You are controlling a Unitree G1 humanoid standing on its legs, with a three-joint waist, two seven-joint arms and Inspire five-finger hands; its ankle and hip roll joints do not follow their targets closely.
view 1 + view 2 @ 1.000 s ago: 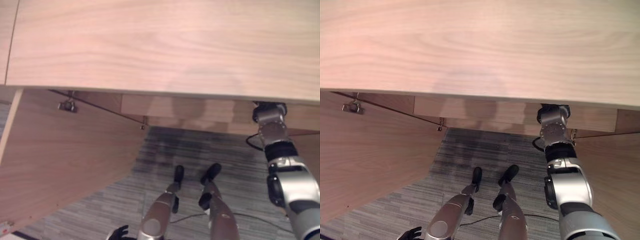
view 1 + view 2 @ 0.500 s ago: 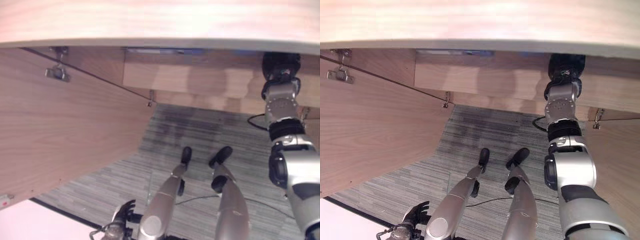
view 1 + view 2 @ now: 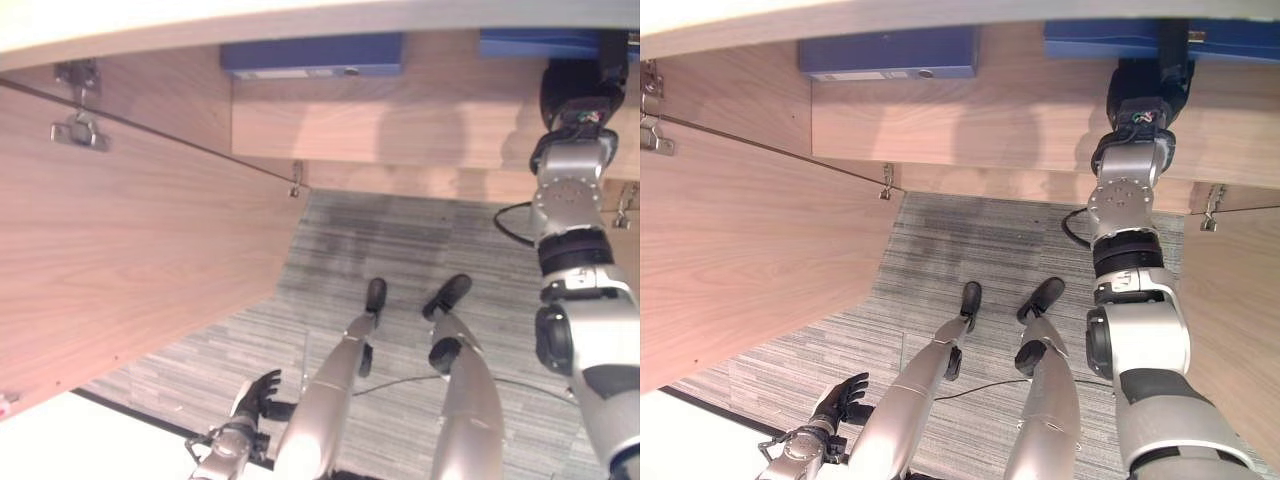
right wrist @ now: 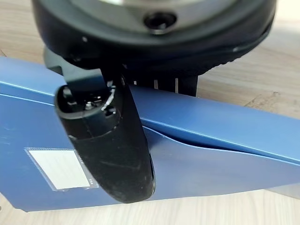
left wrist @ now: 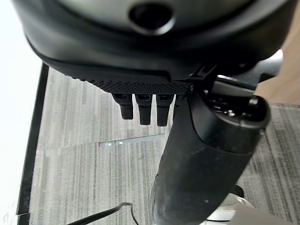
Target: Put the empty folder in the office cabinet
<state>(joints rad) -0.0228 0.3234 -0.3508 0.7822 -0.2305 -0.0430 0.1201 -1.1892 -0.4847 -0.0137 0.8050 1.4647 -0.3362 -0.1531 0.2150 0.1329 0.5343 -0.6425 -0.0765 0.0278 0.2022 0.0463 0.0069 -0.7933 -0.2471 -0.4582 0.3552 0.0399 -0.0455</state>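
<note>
A blue folder lies on the shelf inside the wooden office cabinet, at the upper right. My right hand reaches up to it from the right. In the right wrist view the thumb lies across the blue folder's cover with the fingers behind its spine, so the hand is shut on it. A white label pocket shows on the cover. My left hand hangs low over the carpet, fingers relaxed and holding nothing.
A second blue folder lies on the same shelf to the left. The cabinet's left door stands wide open; the right door is open too. Metal hinges stick out. Grey striped carpet lies below.
The whole picture has shifted: the cabinet's top has slid toward the upper edge and the shelf with both folders has come into sight. My right arm stays stretched into the cabinet.
</note>
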